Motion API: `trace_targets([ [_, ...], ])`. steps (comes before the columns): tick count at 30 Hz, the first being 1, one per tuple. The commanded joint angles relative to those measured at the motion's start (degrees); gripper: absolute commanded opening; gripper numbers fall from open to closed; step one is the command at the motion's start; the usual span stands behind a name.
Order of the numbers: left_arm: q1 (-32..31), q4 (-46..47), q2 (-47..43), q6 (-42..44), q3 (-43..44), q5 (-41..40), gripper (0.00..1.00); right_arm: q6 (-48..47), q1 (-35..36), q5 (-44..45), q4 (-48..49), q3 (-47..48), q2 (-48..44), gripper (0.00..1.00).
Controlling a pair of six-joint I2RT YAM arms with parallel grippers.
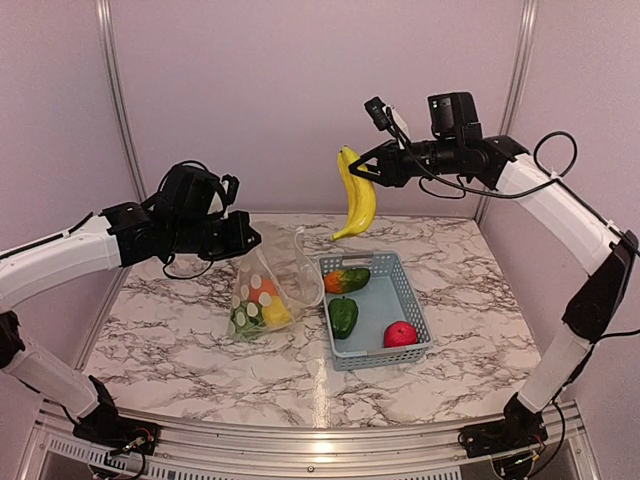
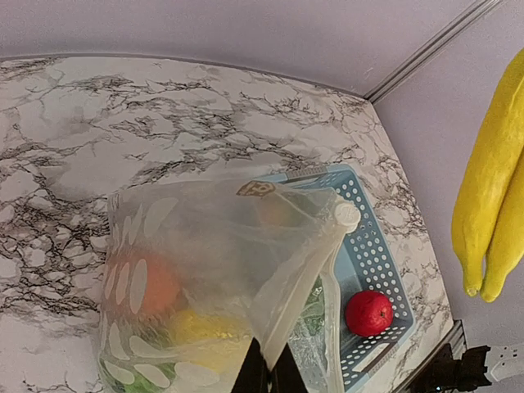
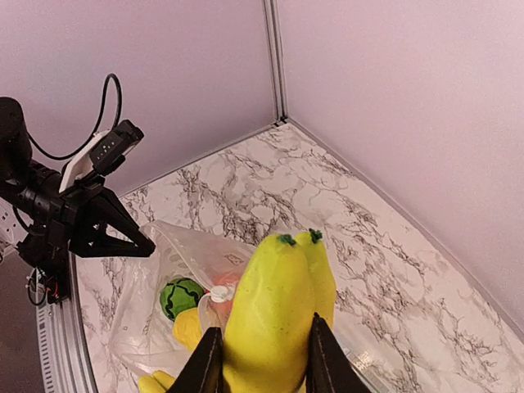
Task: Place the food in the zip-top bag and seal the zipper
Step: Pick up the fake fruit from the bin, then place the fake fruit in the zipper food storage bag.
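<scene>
The right gripper [image 1: 362, 168] is clamped on the stem end of the banana [image 1: 358, 205], which hangs high in the air over the back of the table [image 1: 180, 340], between the bag and the basket. In the right wrist view the two fingers [image 3: 209, 364] press the yellow fruit from either side.

The left gripper [image 1: 238, 236] is pinched tight on the upper edge of the bag [image 1: 265, 285]. It holds that edge up while the dotted lower part sags onto the marble. From the left wrist the closed fingers [image 2: 266, 375] show at the bottom of the view with clear plastic bunched between them.

Inside the bag lie an orange [image 1: 266, 289], a yellow piece [image 1: 277, 315] and a dark green piece [image 1: 243, 320], all down at its near end.

Just right of the bag, touching or nearly so, sits the light-blue basket [image 1: 405, 275]. It holds a green pepper [image 1: 343, 316] near its left wall, an orange-and-green piece [image 1: 347, 280] at the far end and a red apple [image 1: 400, 334] in the near right corner.

I cannot make out the bag's zipper strip clearly from here.
</scene>
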Motion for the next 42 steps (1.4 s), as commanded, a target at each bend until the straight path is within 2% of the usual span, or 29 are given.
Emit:
trace_targets([
  [1,-0.1,1.4,1.1,-1.6,2.7,0.6,0.0,-2.1,4.6,-0.1,4.4,2.8,3.1,0.05],
  [9,-0.1,4.1,-0.6,-6.6,2.3,1.7,0.0,-9.7,14.8,12.4,5.9,6.0,5.1,0.02],
  [18,0.0,10.4,-2.9,-12.3,-1.1,3.8,0.0,-18.0,23.3,26.6,8.6,1.4,5.6,0.0],
  [23,-0.1,11.3,-2.9,-12.7,-1.9,3.8,0.0,-20.2,24.7,33.5,11.9,-2.4,5.6,0.0],
  [30,0.0,11.4,-2.0,-12.2,-2.3,5.8,0.0,-24.4,24.7,42.2,15.2,-3.2,5.6,0.0],
  [36,0.0,11.5,-0.5,-11.8,-2.1,6.7,0.0,-24.5,24.7,42.6,14.8,-1.5,5.9,0.0],
  [42,0.0,14.9,-0.9,-15.3,-3.7,7.3,0.0,-21.5,25.4,37.9,15.9,-4.7,7.2,0.0],
])
